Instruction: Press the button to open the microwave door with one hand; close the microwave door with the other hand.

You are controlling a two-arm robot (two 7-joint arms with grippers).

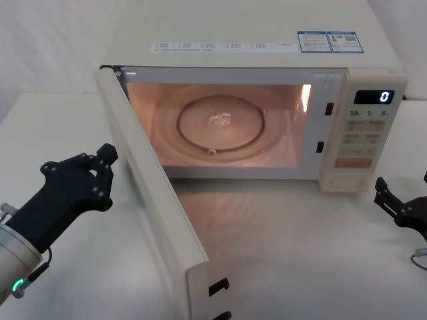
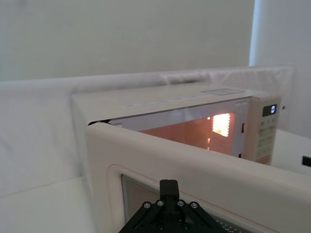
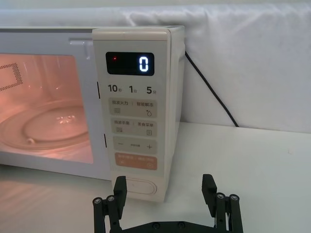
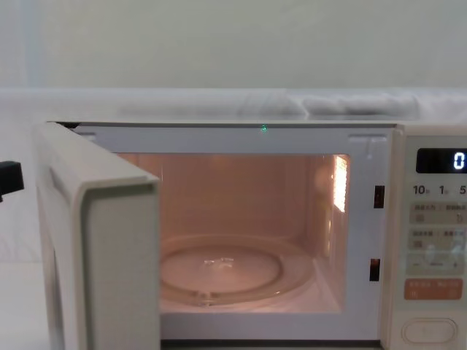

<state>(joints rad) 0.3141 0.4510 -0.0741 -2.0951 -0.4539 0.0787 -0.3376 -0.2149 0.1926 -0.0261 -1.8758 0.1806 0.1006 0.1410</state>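
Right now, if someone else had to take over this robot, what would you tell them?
Left gripper: beside the outer face of the door, behind its window; contact unclear.
Right gripper: open, low in front of the button, not touching.
Microwave: door swung wide, light on, display reads 0, glass plate inside.
Done: door opened.
Left: push the door shut with the left gripper.
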